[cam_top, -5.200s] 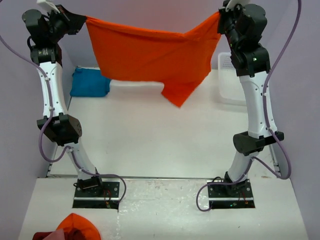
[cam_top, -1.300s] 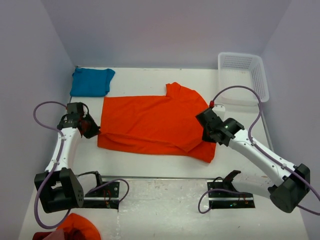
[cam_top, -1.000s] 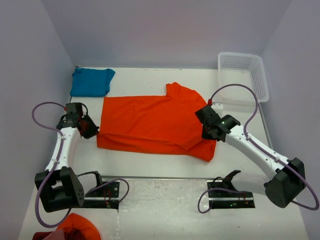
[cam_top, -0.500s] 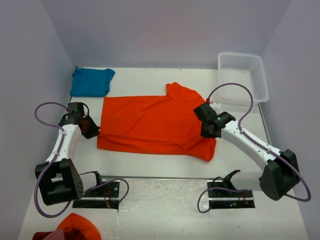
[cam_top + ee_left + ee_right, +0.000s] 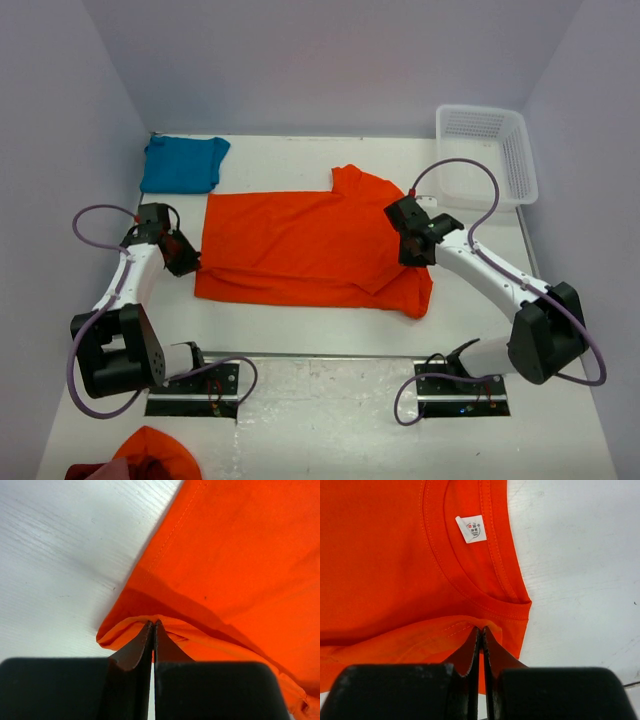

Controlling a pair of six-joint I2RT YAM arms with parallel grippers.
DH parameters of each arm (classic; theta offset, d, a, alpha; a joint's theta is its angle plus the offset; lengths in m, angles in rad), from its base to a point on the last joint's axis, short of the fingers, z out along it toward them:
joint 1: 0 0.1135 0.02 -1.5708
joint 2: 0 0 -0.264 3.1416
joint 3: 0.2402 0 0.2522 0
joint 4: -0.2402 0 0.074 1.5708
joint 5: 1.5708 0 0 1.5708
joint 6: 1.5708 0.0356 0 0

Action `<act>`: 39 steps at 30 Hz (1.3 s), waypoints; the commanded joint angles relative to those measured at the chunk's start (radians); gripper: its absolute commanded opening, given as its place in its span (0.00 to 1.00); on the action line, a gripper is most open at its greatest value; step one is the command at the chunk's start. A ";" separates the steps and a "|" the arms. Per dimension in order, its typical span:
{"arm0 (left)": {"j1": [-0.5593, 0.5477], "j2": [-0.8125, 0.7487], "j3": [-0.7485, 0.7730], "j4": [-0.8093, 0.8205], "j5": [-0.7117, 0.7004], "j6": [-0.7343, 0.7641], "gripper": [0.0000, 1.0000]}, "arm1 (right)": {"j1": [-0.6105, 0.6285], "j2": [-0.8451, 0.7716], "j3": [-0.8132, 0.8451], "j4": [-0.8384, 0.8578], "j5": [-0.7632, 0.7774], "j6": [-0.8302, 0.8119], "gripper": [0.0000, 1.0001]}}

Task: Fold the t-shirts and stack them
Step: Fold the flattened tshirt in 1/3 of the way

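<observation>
The orange t-shirt (image 5: pixel 300 245) lies spread across the middle of the table, its near edge doubled over. My left gripper (image 5: pixel 187 260) is shut on a pinch of the shirt's left edge (image 5: pixel 200 570), its fingertips meeting at the fold (image 5: pixel 153 624). On the shirt's right side, my right gripper (image 5: pixel 411 252) is shut on a raised fold beside the collar (image 5: pixel 485 587); its tips (image 5: pixel 481 629) sit just below the white neck label (image 5: pixel 472 528). The teal-blue t-shirt (image 5: pixel 182 163) lies folded at the back left corner, apart from both grippers.
A white slatted basket (image 5: pixel 487 155) stands at the back right. A heap of orange and red cloth (image 5: pixel 150 455) lies on the near ledge in front of the left base. Purple walls close in the table on three sides.
The shirt, earlier held stretched in the air, now lies on the table. In the last second my right gripper slid left and back with its pinch of cloth; the left one barely moved.
</observation>
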 commanded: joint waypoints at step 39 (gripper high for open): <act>0.011 0.164 0.050 0.146 0.049 0.020 0.00 | -0.083 0.227 0.106 0.122 -0.027 -0.074 0.00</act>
